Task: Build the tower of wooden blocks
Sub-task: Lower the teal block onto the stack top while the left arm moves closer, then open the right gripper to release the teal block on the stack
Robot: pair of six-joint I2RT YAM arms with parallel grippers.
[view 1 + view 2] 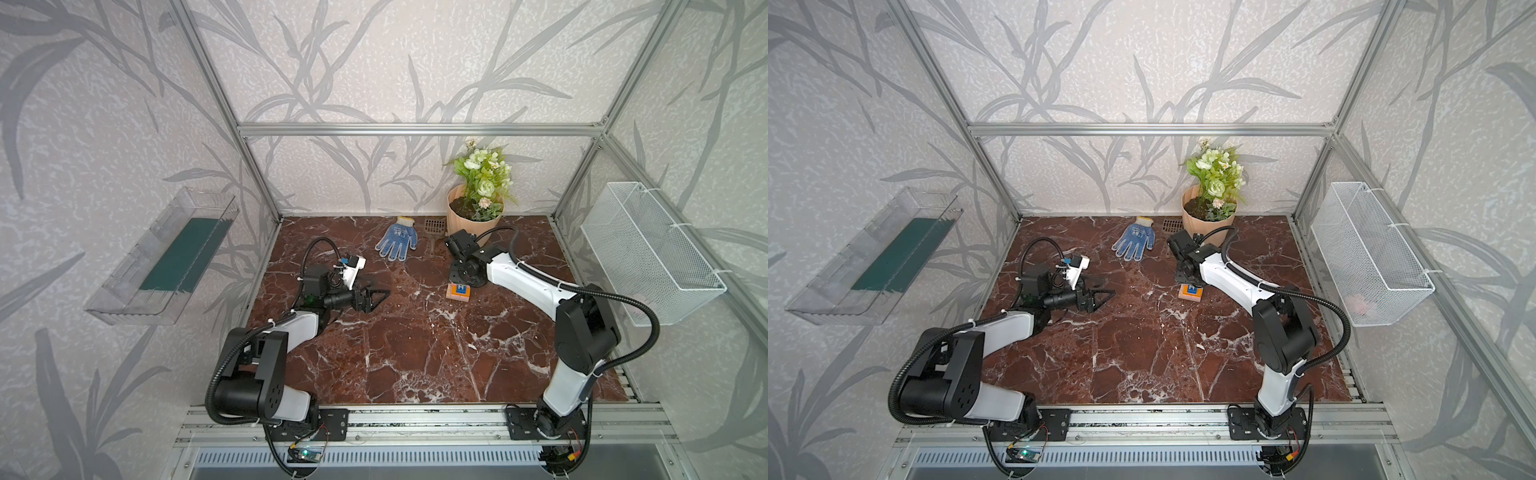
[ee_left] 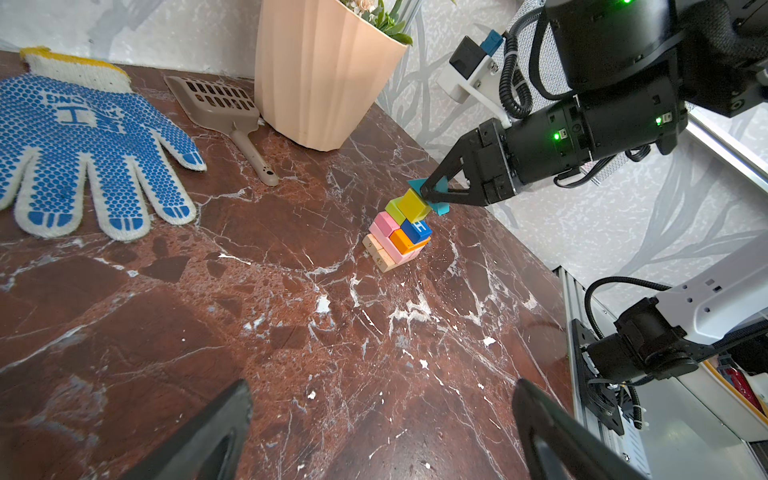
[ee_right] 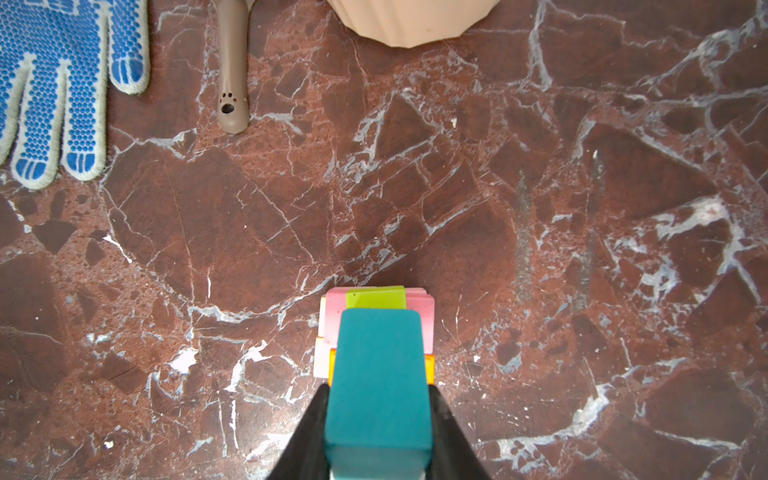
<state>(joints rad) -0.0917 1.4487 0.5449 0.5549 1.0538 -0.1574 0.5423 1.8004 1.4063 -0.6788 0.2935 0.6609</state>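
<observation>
1. your worktop (image 1: 415, 353) was red-brown marble with white veins.
2. a peach ribbed flowerpot (image 1: 461, 228) stood at its back edge.
3. a blue-dotted glove (image 1: 397, 241) lay flat left of the pot, with a tan scoop (image 1: 433, 232) between them.
4. your left end effector (image 1: 376, 297) hung over the left half with its jaws spread wide, holding nothing.
5. the wood block tower (image 2: 399, 232) stood right of centre, in front of the pot.
6. your right end effector (image 3: 378, 388) was clamped on the teal piece (image 3: 378, 365) at the tower's top, against the yellow cube (image 2: 415, 203); you could not tell whether it rested there.
</observation>
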